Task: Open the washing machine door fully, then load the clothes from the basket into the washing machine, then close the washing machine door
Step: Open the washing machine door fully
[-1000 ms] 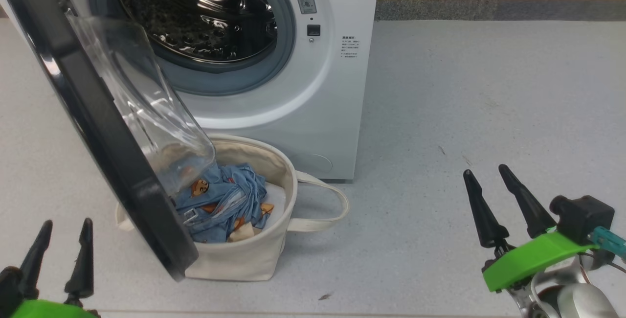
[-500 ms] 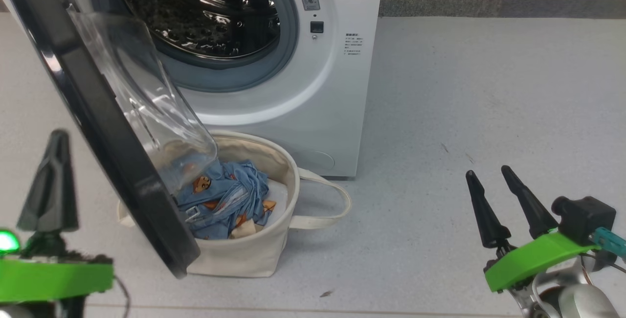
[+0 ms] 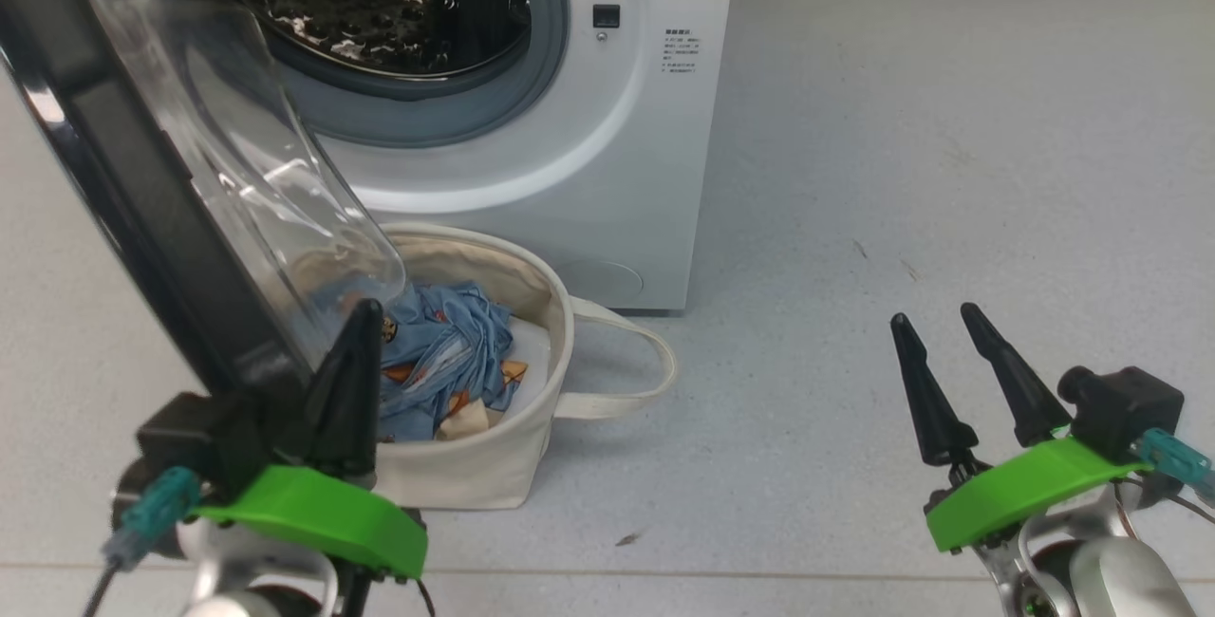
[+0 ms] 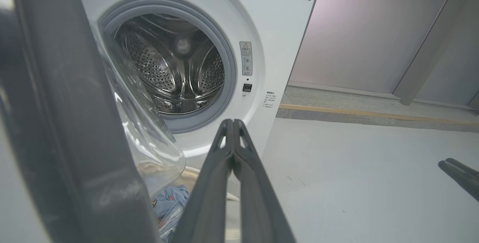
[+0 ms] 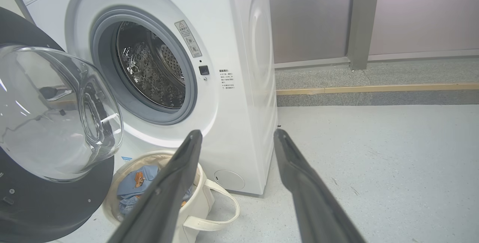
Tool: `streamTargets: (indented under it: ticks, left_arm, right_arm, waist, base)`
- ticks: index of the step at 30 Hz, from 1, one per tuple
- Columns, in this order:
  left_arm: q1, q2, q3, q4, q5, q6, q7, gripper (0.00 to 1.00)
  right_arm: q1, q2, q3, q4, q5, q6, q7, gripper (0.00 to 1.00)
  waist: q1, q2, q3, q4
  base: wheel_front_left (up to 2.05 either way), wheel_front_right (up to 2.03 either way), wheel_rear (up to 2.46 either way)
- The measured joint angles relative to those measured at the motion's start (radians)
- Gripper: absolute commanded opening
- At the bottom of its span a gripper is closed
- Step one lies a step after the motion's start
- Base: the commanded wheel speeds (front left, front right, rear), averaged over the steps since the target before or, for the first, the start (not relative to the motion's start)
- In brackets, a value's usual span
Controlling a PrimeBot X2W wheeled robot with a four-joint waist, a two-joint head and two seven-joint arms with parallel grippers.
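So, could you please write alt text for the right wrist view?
A white washing machine stands with its door swung open on the left. A basket of blue clothes sits on the floor before it, partly behind the right gripper, whose fingers are apart.

Bright, even indoor light with soft shadows.
Glare sparkles on the steel drum [image 3: 380,0] and the glass bowl [image 5: 56,116]; the basket [image 3: 475,475] throws a faint shadow on the pale floor [image 3: 902,171]; up close, the door [image 4: 56,123] looms blurred.
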Motion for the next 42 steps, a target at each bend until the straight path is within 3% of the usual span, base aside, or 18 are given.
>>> streamTargets:
  ticks: [13, 21, 31, 34, 42]
  left_arm:
    - [-0.001, -0.03, -0.034, 0.151, 0.036, 0.04, 0.005, 0.0]
    - [-0.036, -0.069, -0.035, 0.224, 0.033, 0.038, -0.042, 0.0]
    - [-0.048, -0.066, 0.029, 0.325, 0.006, 0.04, -0.085, 0.0]
    - [-0.056, -0.059, 0.033, 0.359, 0.0, 0.029, -0.105, 0.0]
    - [-0.148, -0.049, 0.097, 0.534, -0.068, -0.082, -0.197, 0.0]
  right_arm:
    - [-0.019, 0.004, 0.015, -0.012, -0.011, 0.0, 0.0, 1.0]
    - [-0.019, 0.004, 0.044, -0.011, -0.011, 0.0, 0.0, 1.0]
    - [-0.019, 0.004, 0.081, -0.012, -0.008, 0.0, -0.008, 1.0]
    - [-0.018, 0.003, 0.1, -0.014, -0.002, 0.0, -0.008, 1.0]
    - [-0.019, 0.004, 0.132, -0.04, -0.002, 0.0, 0.003, 1.0]
  waist:
    - [-0.0001, 0.0, 0.017, 0.051]
    - [-0.0001, 0.0, 0.008, 0.143]
    - [-0.0001, 0.0, -0.005, 0.286]
    - [-0.0001, 0.0, -0.011, 0.333]
    - [-0.0001, 0.0, -0.011, 0.452]
  base:
    - [0.0, 0.0, 0.0]
    - [0.0, 0.0, 0.0]
    - [0.0, 0.0, 0.0]
    - [0.0, 0.0, 0.0]
    - [0.0, 0.0, 0.0]
